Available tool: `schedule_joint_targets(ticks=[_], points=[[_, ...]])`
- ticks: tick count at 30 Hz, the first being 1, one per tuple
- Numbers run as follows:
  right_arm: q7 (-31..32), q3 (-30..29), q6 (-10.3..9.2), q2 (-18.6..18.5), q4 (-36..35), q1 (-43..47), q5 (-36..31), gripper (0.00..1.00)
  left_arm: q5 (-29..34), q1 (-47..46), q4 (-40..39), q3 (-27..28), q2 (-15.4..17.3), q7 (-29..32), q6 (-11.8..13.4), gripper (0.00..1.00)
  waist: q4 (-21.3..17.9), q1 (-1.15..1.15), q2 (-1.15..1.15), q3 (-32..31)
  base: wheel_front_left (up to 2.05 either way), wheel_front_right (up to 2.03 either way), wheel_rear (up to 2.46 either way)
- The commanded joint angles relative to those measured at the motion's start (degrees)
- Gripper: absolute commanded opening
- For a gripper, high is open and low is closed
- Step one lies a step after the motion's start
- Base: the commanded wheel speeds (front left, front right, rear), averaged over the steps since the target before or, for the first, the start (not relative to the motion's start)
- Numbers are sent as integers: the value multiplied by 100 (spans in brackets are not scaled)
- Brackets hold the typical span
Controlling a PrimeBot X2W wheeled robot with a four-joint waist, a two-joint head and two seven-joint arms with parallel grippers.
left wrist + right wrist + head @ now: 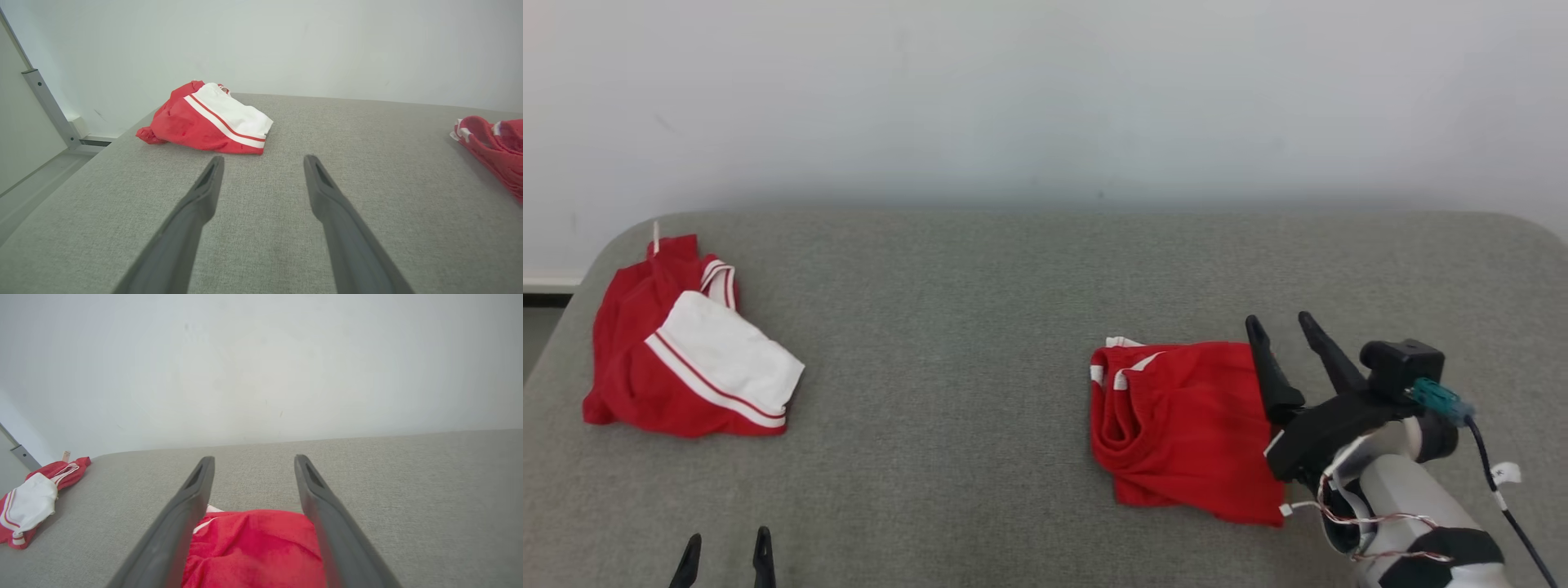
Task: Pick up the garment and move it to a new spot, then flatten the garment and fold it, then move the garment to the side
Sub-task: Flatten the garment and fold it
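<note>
- White wall (pixel 1045 98) behind the work, plain and bare
- Grey padded table (pixel 980 327) with rounded far corners, running the full width of the head view
- Red-and-white garment (pixel 678 359), crumpled at the table's far left corner; its white panel with red stripes slants from far left to near right, and it lies well apart from the other cloth
- Folded red garment (pixel 1184 425), a compact, roughly square packet on the right half of the table, its rolled folds and white trim along its left edge; judged to be the task's thing, already folded
- Right arm (pixel 1405 498), a pale forearm coming in from the lower right, with loose wires at the wrist
- Right gripper (pixel 1278 320), fingers spread wide and holding nothing, pointing away from the robot toward the wall
- Key relation: the folded red garment lies under and to the left of these fingers, which cross its right edge; in the right wrist view the red cloth (pixel 253 547) shows low between the fingers while the tips (pixel 208 461) reach past its far edge over bare table; whether they touch the cloth I cannot tell
- The right arm is by far the nearer; any further shift of the packet would likely fall to it
- Left gripper (pixel 728 537), also spread and empty, low at the near left, the red-and-white garment ahead of it
</note>
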Motion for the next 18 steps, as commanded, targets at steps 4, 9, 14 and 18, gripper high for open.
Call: schedule_joint_targets(ticks=[4,9,14,18], points=[[-96,-266,-14,-194,-752,436,-413,100,64,168,-153,146,-13,-19,39,100,-283,0,0,-55,0,0,0],[-99,-827,-14,-108,-2102,1347,-981,100,158,173,-228,193,-25,-18,36,100,-435,0,0,-75,0,0,0],[-90,-1123,-14,120,-2907,2041,-1228,100,211,153,-266,211,-35,-18,35,100,-517,0,0,-89,0,0,0],[-90,-1265,-14,278,-3259,2429,-1484,100,176,66,-240,244,-15,-19,26,100,-531,0,0,-95,0,0,0]])
